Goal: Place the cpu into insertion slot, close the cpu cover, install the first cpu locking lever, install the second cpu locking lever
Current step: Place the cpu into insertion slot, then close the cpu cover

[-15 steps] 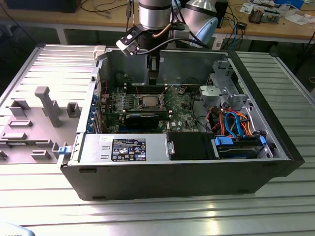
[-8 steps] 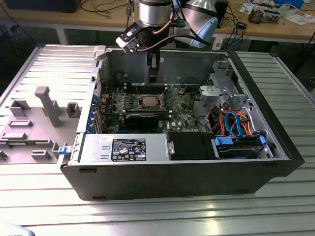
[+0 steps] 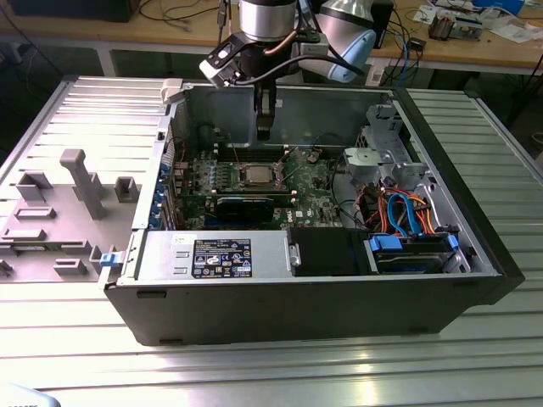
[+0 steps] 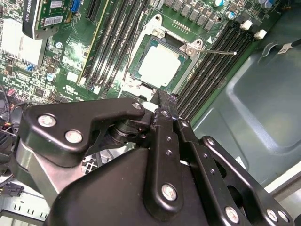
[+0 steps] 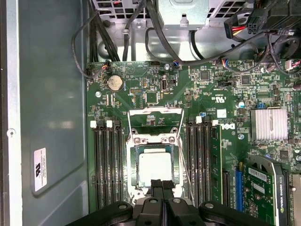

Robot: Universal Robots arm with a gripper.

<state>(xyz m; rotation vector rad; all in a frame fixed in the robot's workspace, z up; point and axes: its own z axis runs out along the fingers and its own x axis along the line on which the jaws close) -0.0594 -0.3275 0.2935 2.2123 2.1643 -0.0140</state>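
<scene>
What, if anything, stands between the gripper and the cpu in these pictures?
Nothing visible does. The shut gripper hangs above the cpu, which already lies in the insertion slot, with only air between them.

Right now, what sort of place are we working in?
Likely an electronics or robotics lab: an open black desktop computer case sits on a ribbed aluminium table, with a cable-strewn wooden workbench behind.

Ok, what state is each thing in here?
cpu: seated in the insertion slot
cpu cover: open, folded back off the slot
locking lever: released, sticking out sideways
gripper: fingers shut, holding nothing, above the cpu
</scene>
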